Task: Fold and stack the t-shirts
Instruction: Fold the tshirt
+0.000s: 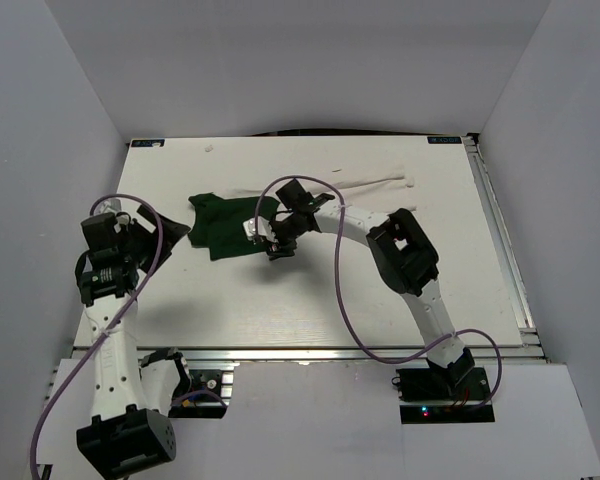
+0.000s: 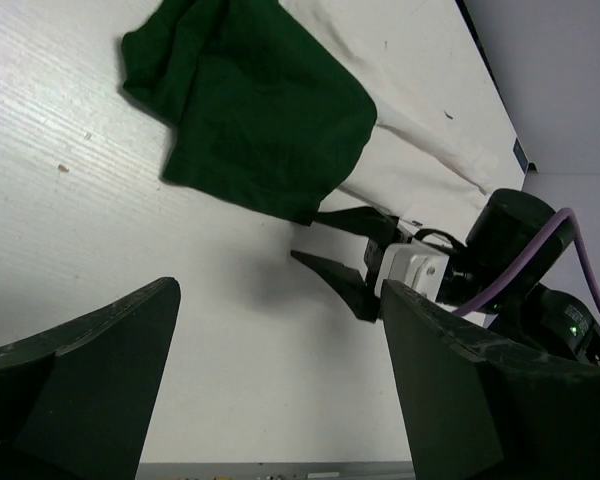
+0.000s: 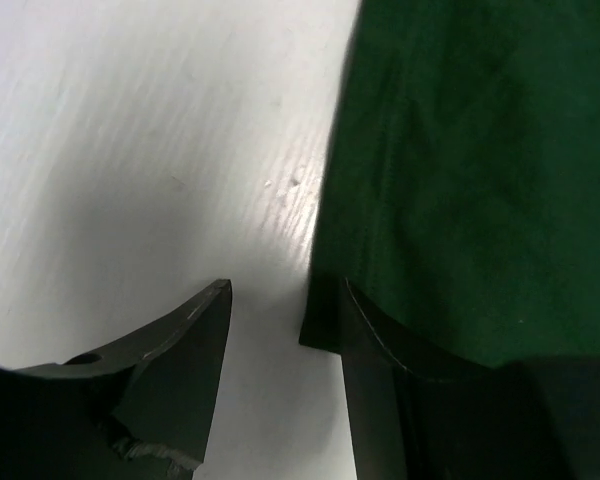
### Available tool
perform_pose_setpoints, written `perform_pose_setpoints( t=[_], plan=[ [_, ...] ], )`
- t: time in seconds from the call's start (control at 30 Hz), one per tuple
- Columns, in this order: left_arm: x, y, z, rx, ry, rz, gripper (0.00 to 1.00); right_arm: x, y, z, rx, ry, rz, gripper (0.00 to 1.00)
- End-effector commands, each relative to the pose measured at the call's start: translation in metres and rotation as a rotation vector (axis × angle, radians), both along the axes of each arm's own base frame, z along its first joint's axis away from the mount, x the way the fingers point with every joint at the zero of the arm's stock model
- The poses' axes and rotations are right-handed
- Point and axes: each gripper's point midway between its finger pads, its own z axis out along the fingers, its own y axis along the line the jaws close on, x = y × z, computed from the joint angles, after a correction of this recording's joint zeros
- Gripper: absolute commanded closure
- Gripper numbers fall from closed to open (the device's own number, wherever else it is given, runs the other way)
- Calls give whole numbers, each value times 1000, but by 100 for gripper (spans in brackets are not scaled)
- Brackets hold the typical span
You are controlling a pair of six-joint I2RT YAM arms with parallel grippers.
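Pale walls box in a white counter (image 1: 310, 300) carrying 2 t-shirts (image 1: 230, 225) on its far half. The dark green one is bunched left of counter centre. The white one is strung out as a thin rumpled band toward the counter's far right corner.

Only the top cam shows that whole spread. The left wrist cam adds detail: green cloth folded over on itself w/ soft creases, white cloth coming out from under it. It also shows the right gripper (image 2: 308, 235) side-on, low over counter centre, fingers apart at the green edge. The right wrist cam goes closest: a green hem corner lies btwn its fingers, just beside one. Bare counter shows in the rest of the gap, so it's part-open w/ nothing pinched. Can't tell if that finger touches cloth.

The left gripper (image 2: 278, 295) is spread wide over the counter's left side, only bare counter btwn its fingers, clear of the shirts.

Count: 2 t-shirts, 2 grippers.
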Motion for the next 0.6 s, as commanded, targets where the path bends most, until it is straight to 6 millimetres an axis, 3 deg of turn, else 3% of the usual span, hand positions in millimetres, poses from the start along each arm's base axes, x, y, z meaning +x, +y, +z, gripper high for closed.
perform_pose_setpoints(
  t=[0.0,0.23,0.43,0.57],
  plan=[
    [-12,-1,-11,-18,40,20,8,34,18,25,65,-98,-81,47],
    [-12,-4,-16,-32,59,5,8,35,15,12,33,-90,-103,52],
    [-10,-3,-17,-31,67,2,8,26,4,-5,-13,-74,-77,75],
    [-11,-4,-22,-35,78,-1,8,19,2,0,0,-67,-59,90]
  ],
)
